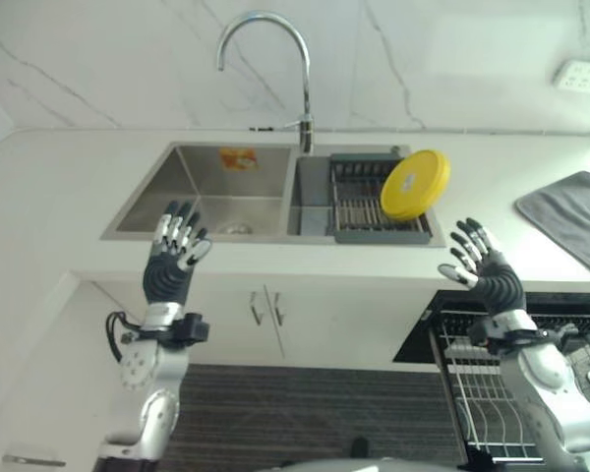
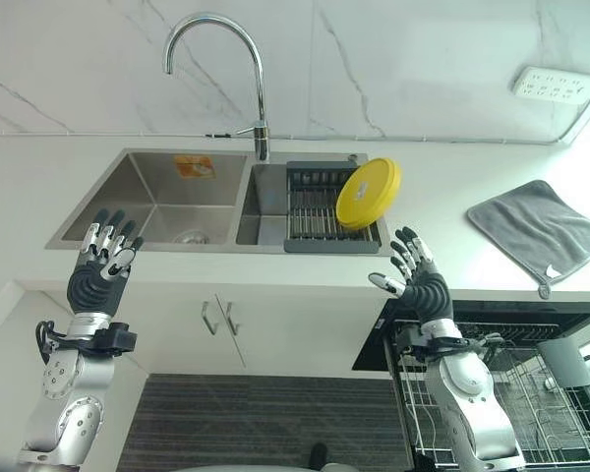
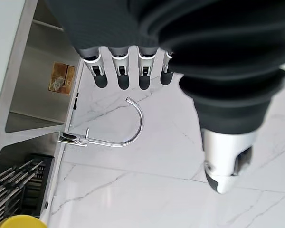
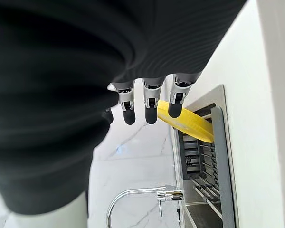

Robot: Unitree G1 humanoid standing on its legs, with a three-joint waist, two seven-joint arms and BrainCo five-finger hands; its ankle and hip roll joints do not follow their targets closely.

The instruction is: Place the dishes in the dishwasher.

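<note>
A white counter under a marbled wall holds a steel sink. A yellow plate leans in the sink's rack. In front of the sink, the left hand and right hand spread empty fingers.

White counter; sunken sink; grey cloth at right

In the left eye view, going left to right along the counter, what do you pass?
Left hand → sink basin → tap → dish rack → yellow plate → right hand → grey cloth.
</note>
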